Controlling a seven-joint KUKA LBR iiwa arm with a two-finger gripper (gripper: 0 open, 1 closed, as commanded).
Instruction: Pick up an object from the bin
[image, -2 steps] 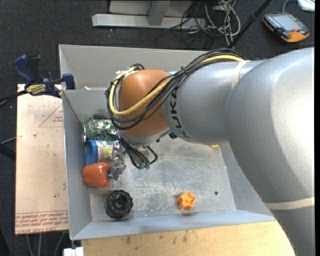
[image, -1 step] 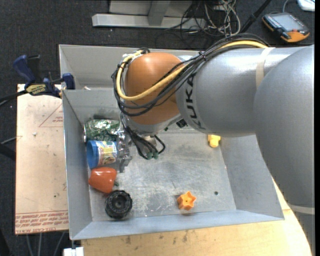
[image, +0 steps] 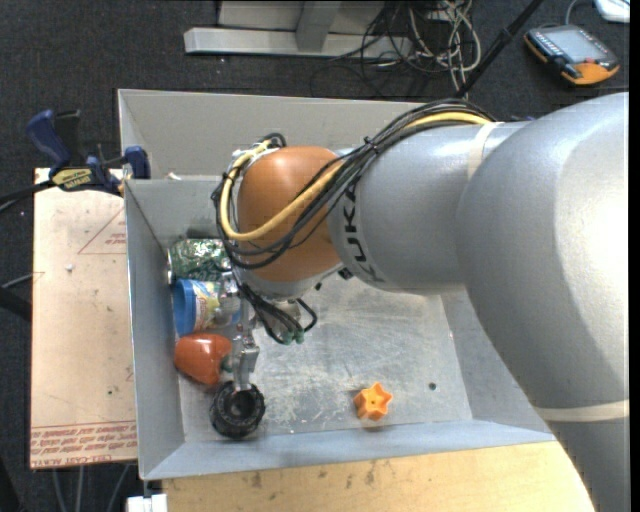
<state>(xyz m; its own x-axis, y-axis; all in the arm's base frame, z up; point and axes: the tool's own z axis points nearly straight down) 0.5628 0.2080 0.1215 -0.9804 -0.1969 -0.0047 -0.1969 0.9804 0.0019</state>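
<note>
My gripper (image: 243, 365) reaches down at the bin's front left, under the arm's orange cover. Its tip sits just above a black round ring-shaped thing (image: 237, 411) near the front wall. Just behind and slightly left of it, touching or nearly touching, lies an orange-red rounded thing (image: 199, 358). Behind that stands a blue container with a printed label (image: 194, 303) against the left wall.
A crumpled green foil packet (image: 196, 255) lies further back on the left. A small orange star-shaped piece (image: 373, 401) rests alone at the front middle of the floor. The arm covers the bin's back and right side.
</note>
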